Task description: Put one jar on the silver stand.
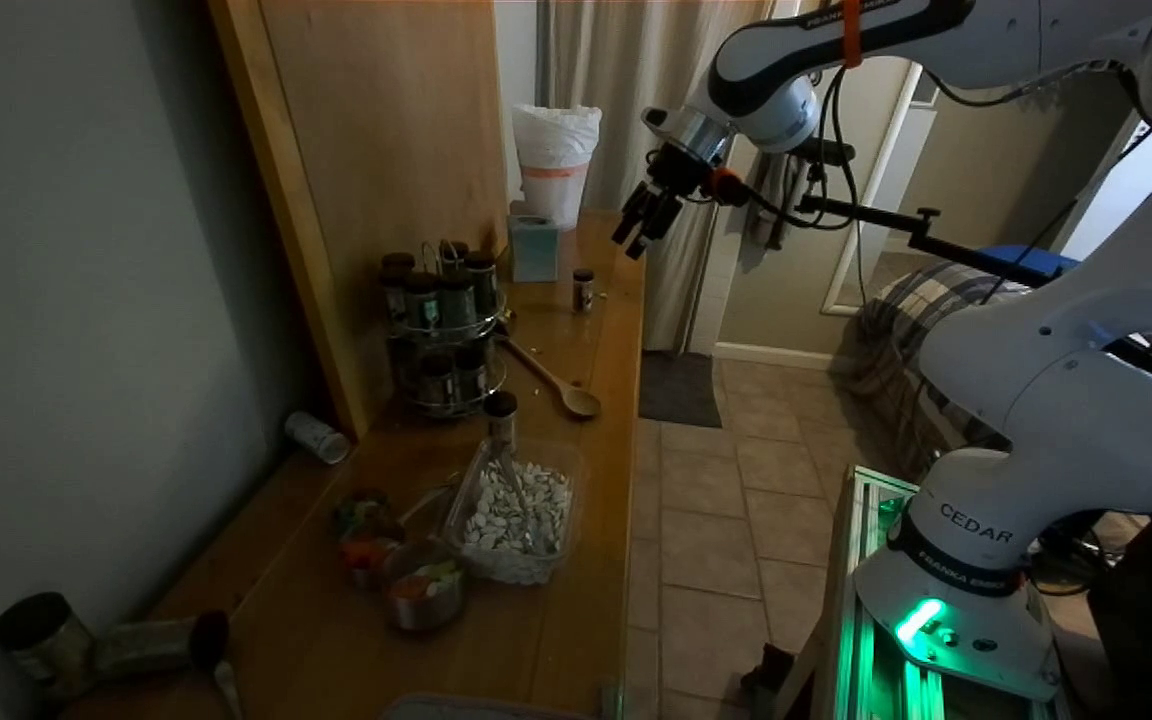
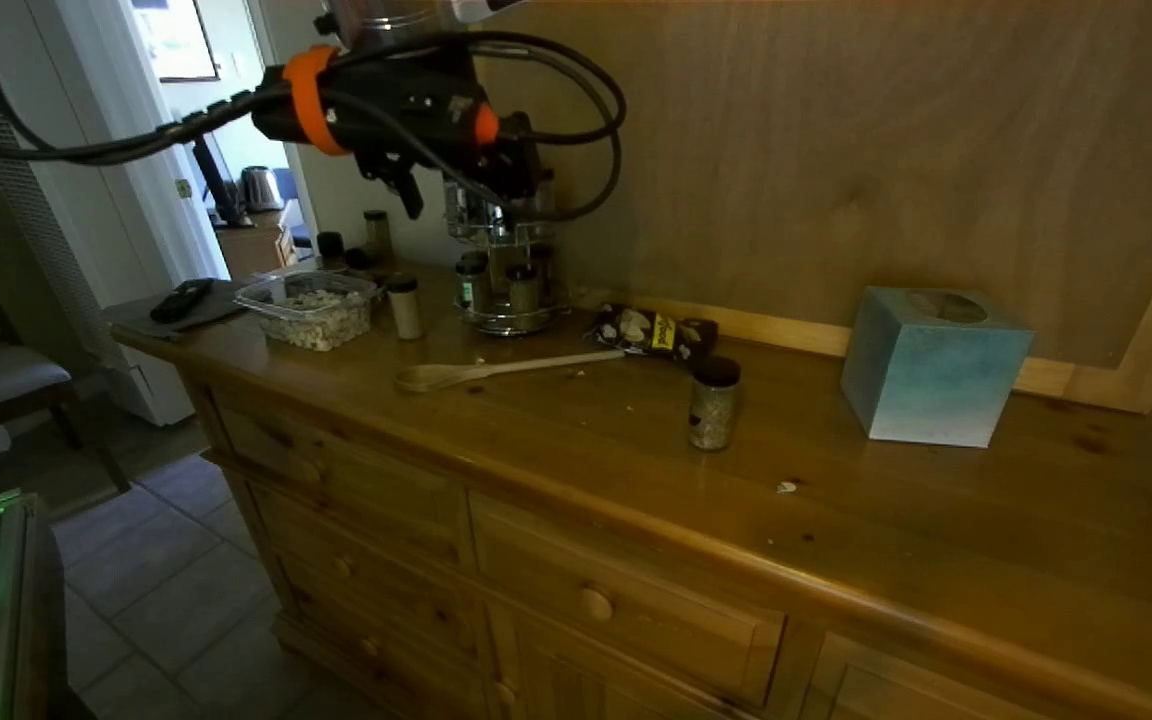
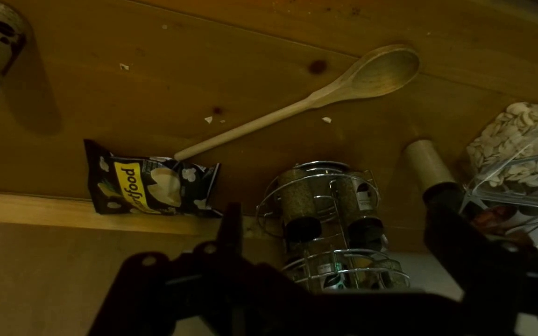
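The black end effector [image 3: 331, 208] hangs empty, jaws spread; lower, seemingly off opposite sides, a tan-filled, dark-capped cylindrical jar [image 3: 429, 165] and a speckled, dark-capped glass jar [image 2: 713, 408] stand upright.

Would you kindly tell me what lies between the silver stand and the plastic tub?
A capped jar sits between the stand and tub in every view.

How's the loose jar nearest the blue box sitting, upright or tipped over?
Upright: in both exterior views the jar stands on its base, with its dark lid on top.
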Available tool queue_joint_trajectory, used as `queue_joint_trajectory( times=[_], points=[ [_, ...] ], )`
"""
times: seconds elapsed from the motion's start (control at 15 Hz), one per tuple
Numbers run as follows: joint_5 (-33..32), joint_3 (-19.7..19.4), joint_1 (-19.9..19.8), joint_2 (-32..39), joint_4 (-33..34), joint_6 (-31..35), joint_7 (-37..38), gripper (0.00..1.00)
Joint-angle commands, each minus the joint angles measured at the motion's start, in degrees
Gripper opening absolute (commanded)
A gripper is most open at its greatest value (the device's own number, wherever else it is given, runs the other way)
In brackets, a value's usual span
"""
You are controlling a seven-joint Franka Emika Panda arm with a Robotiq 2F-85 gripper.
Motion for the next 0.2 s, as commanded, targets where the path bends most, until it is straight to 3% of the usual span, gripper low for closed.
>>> queue_joint_trajectory(
  times=[0.0, 0.13],
  points=[
    [-5.71, -3.14, 4.12, 4.05, 0.06, 0.3, 4.0, 1.0],
    [-5.71, -3.14, 4.12, 4.05, 0.06, 0.3, 4.0, 1.0]
  ],
)
